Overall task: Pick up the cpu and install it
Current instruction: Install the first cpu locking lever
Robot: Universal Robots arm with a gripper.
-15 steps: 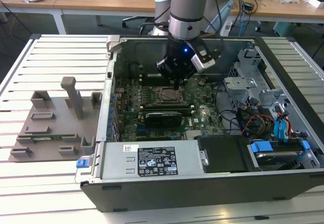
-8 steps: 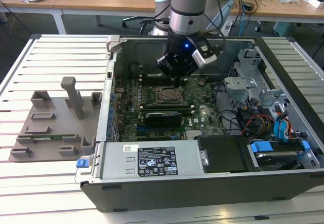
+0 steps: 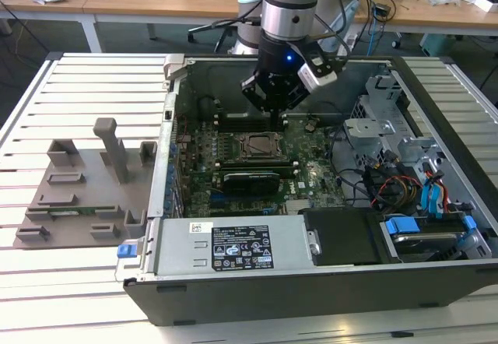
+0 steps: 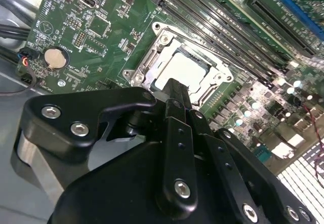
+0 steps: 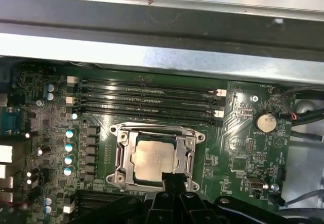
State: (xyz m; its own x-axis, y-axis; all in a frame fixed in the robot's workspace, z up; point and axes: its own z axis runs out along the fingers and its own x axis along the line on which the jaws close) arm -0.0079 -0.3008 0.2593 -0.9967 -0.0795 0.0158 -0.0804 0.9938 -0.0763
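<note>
Silvery metal tops the cpu [image 5: 154, 157], lying flat in the socket frame [image 5: 120, 155] on the motherboard [image 5: 238, 148]; thin, stiff and light, it looks fragile underneath, best held by its edges. Just above hangs the hand [image 3: 274, 95], empty and shut, with memory slots [image 5: 147, 100] close beside

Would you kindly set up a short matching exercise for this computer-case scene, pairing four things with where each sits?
Things:
1. cpu
2. pincer
3. grey holder plate
4. coin battery

Places:
A. on the slatted table, to the exterior view's left of the case
B. lying in the socket frame on the motherboard
C. in a round holder on the green board, apart from the socket
D. above the motherboard, inside the open case

Pairs: 1-B, 2-D, 3-A, 4-C
</note>
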